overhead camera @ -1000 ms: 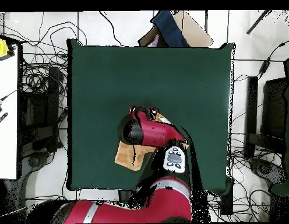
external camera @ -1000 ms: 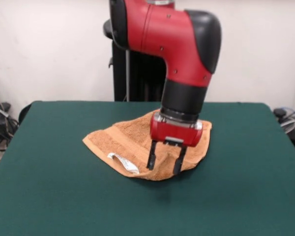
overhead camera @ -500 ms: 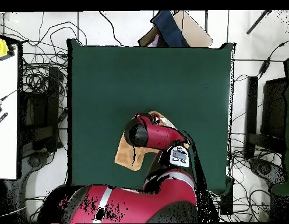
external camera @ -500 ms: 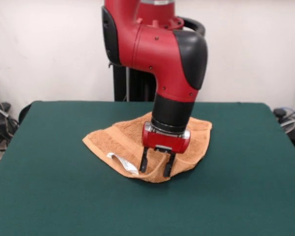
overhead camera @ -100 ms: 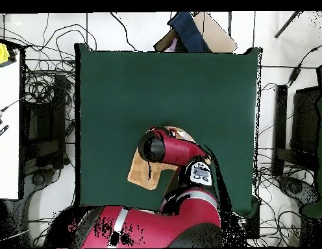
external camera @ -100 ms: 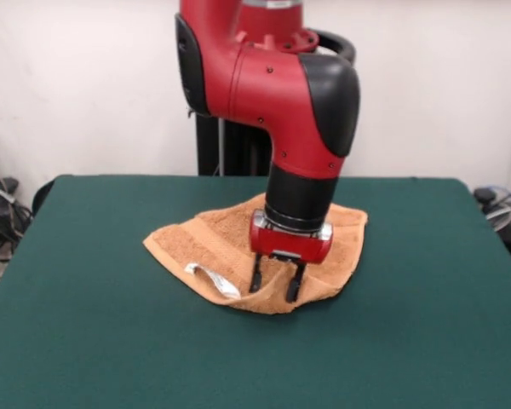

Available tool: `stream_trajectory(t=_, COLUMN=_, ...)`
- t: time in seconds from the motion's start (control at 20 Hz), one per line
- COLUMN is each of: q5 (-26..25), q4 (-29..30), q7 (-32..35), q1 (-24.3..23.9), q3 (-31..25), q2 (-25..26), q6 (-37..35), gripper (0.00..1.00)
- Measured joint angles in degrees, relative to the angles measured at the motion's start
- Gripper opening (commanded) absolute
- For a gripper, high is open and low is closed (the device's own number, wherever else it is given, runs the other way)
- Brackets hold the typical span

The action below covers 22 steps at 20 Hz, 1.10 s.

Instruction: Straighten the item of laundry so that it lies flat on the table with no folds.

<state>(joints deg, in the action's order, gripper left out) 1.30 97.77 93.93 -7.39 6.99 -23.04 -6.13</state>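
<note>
The gripper stands upright with its two fingers parted, tips down on the towel, a ridge of cloth rising between them; nothing is pinched yet. It seems placed so to catch the folded near edge, just beyond the fingertips. The towel lies crumpled and doubled over on the table, its white tag just beside the fingers. Against half a second ago, the fingers have drawn slightly closer together and the wrist has shifted a little; the towel lies unchanged.

A glossy red arm with black joint caps and small dark screws.
</note>
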Motion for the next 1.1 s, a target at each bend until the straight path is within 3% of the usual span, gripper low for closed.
stream_trajectory(t=0.65, q5=5.3, q4=1.3, q7=0.0, q1=3.9, q3=-1.0, q2=-4.5, q6=-8.4, gripper=0.00)
stream_trajectory(t=1.1, q5=12.3, q4=12.3, q7=0.0, q1=3.5, q3=-9.0, q2=-14.1, q6=-8.5, gripper=0.00)
